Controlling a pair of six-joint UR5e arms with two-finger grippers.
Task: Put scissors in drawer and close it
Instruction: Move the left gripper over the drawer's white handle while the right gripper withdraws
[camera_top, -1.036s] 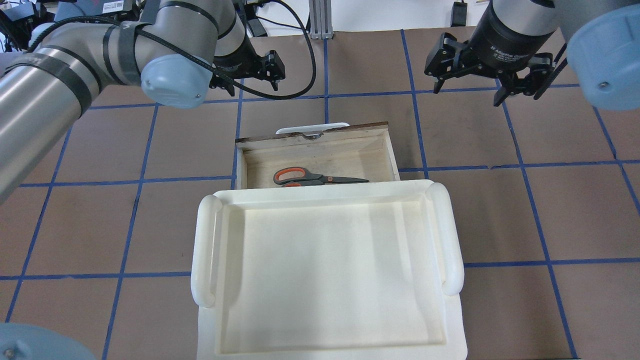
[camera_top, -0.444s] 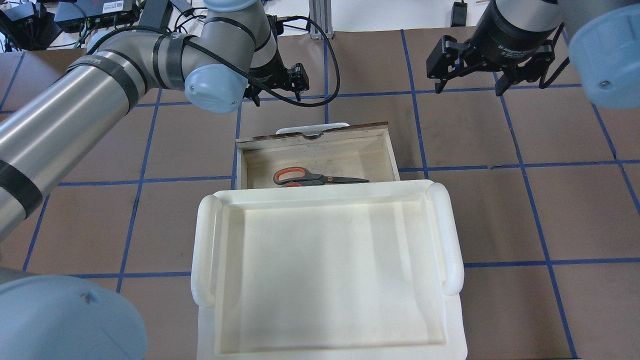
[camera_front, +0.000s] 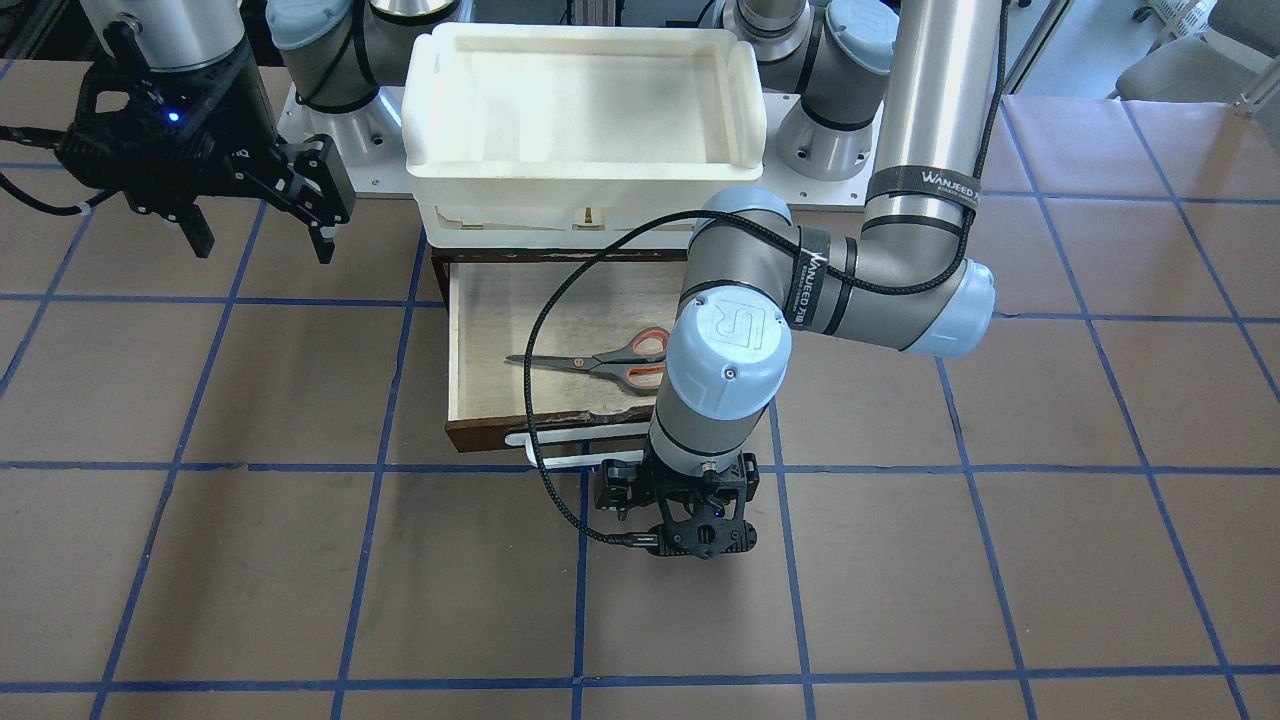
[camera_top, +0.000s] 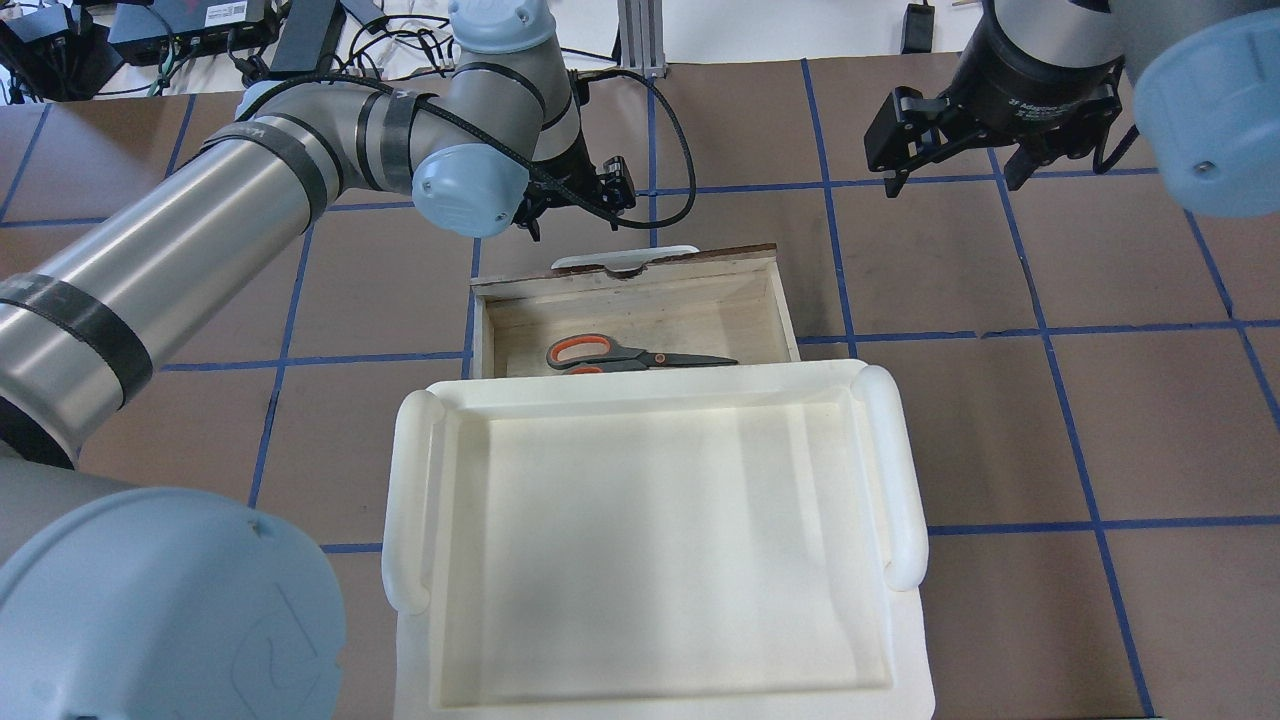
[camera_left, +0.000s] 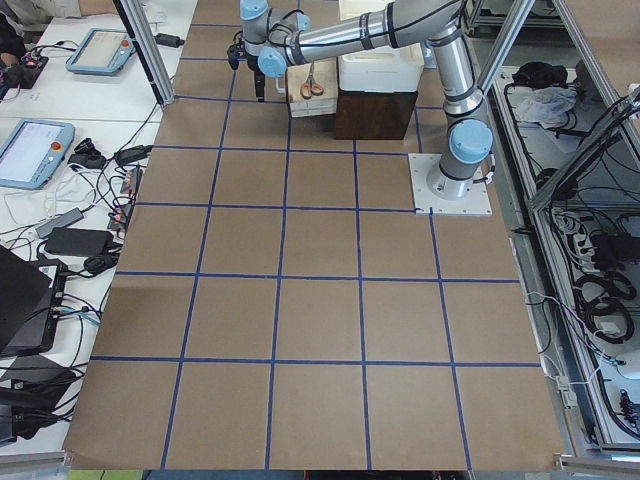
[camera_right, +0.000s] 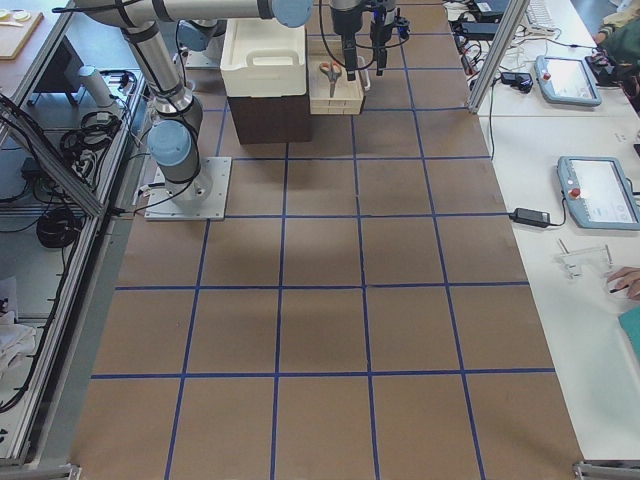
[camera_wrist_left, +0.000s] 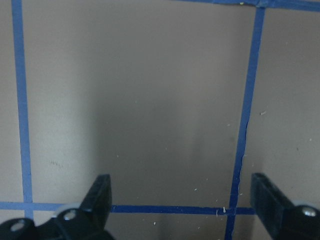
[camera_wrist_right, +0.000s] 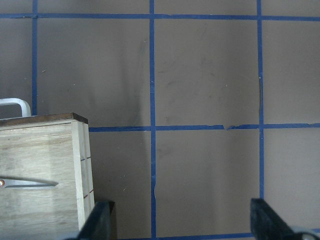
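The scissors lie flat inside the open drawer, blades toward the robot's right; they also show in the front view. The drawer's white bar handle faces away from the robot. My left gripper is open and empty, pointing down just beyond the handle, over bare table. My right gripper is open and empty, held high to the far right of the drawer. Its wrist view shows the drawer's corner and a blade tip.
A large white tray sits on top of the dark cabinet, over the drawer's rear part. The brown table carries a blue tape grid. Cables and devices lie past the far edge.
My left arm has moved slightly right, lowering its gripper to just beyond the drawer's handle. The right gripper shifted slightly. The scissors and drawer have not moved.
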